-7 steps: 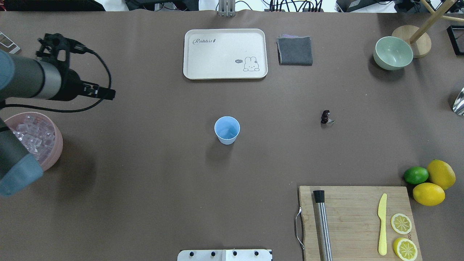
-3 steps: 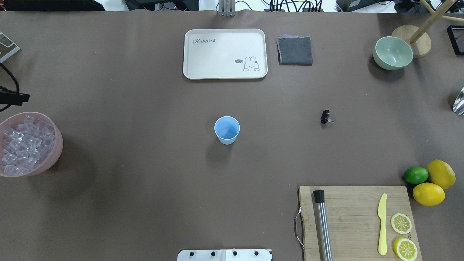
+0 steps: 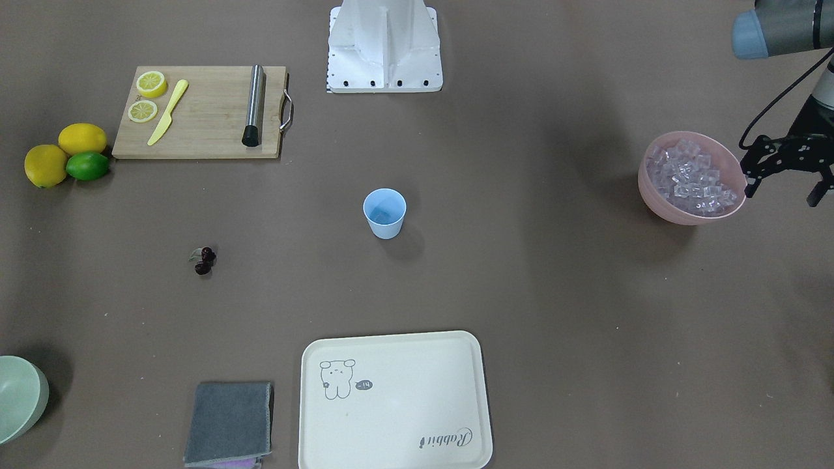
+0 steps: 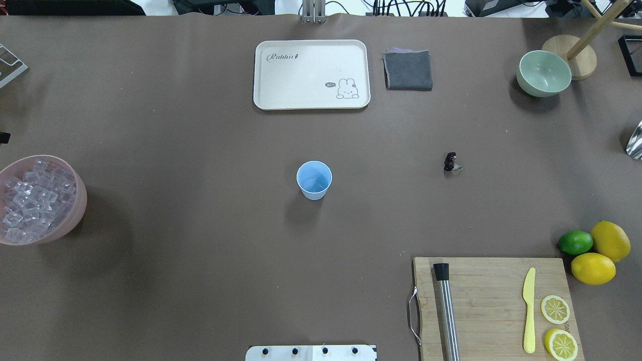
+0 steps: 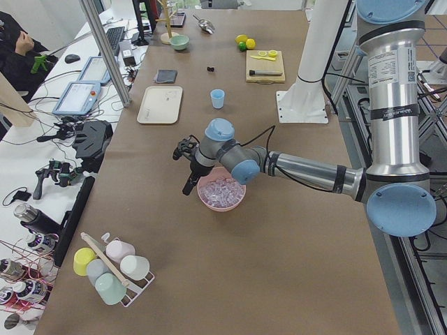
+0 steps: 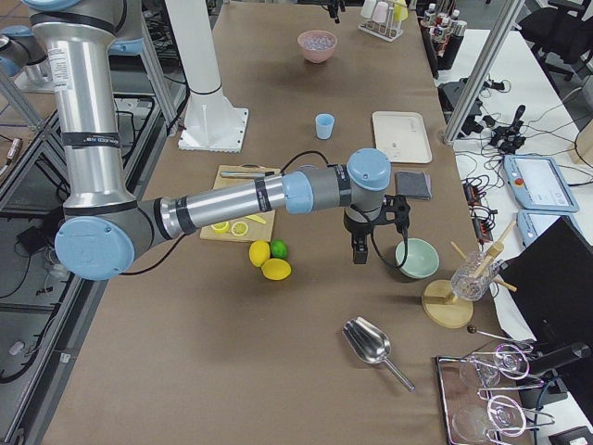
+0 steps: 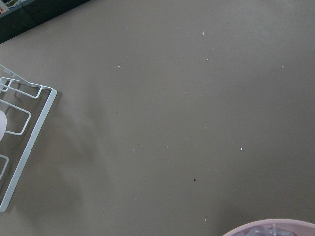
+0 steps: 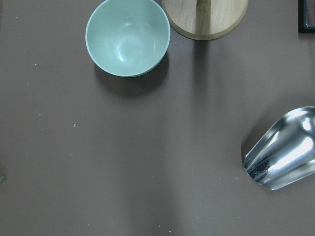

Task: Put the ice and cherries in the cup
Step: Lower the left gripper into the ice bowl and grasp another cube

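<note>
Standing cup (image 4: 314, 179): upright mid-table (image 4: 200, 150), mouth open to take drops
Ice (image 4: 30, 200): heaped in pink bowl (image 4: 83, 198) at the left edge
Cherries (image 4: 451, 161): loose, right of cup
Left gripper (image 3: 782, 193): spread, empty, just beside the bowl
Right gripper (image 6: 371, 236): near green bowl (image 6: 417, 258); open, empty
Room: wide gaps around the cup on every side

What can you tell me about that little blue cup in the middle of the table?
The cup is small, light blue, plain and handleless, seemingly plastic, tapering from a wide rim to a narrower base. It stands upright and open-topped near the middle of the brown table, apart from everything else; only the table touches it. Whether anything clear lies inside is too faint to tell.
</note>
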{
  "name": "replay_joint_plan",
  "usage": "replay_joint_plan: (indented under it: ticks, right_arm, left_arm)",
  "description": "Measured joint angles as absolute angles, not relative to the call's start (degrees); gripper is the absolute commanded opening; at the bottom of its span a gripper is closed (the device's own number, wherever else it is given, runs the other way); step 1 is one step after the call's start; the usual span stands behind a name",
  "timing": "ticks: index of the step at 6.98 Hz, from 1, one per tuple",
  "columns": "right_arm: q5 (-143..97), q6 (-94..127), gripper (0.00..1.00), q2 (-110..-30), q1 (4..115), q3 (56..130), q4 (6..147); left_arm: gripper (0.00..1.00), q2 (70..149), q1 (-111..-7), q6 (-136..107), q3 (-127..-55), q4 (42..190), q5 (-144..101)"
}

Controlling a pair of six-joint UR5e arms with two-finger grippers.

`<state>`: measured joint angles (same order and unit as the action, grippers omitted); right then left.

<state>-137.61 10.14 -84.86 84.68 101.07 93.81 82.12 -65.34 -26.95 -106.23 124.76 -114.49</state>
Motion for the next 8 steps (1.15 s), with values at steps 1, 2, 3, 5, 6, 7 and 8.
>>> replay_joint_plan:
  ticks: [1, 2, 3, 5, 6, 7, 8]
  right_arm:
    - [-137.66, 10.23, 1.00, -84.72, 84.37, 101.07, 93.80]
    - [-137.72, 10.24, 1.00, -84.64, 84.23, 101.08, 93.77]
    - [-137.63, 10.20, 1.00, -84.54, 84.14, 101.08, 93.72]
    - [-137.56, 10.12, 1.00, -84.47, 84.05, 101.13, 93.75]
    - [-137.55, 10.13, 1.00, -84.46, 84.00, 101.11, 93.77]
    - [-137.53, 10.16, 1.00, -84.46, 83.97, 101.06, 93.76]
    - [-137.49, 10.18, 1.00, -84.44, 83.95, 101.02, 93.74]
  left_arm:
    - [0.98, 81.68, -64.32, -30.17, -106.22, 126.10, -115.79]
    - [0.97, 81.31, -62.81, -31.66, -106.14, 126.73, -116.59]
    - [0.87, 80.86, -61.18, -32.22, -106.10, 126.94, -116.92]
    - [0.81, 79.89, -59.28, -32.28, -106.24, 127.02, -116.93]
    - [0.80, 79.74, -58.53, -32.24, -106.14, 126.99, -116.71]
    - [0.75, 79.73, -57.59, -32.20, -106.01, 126.95, -116.43]
    - [0.75, 79.64, -56.78, -32.11, -105.92, 126.93, -116.28]
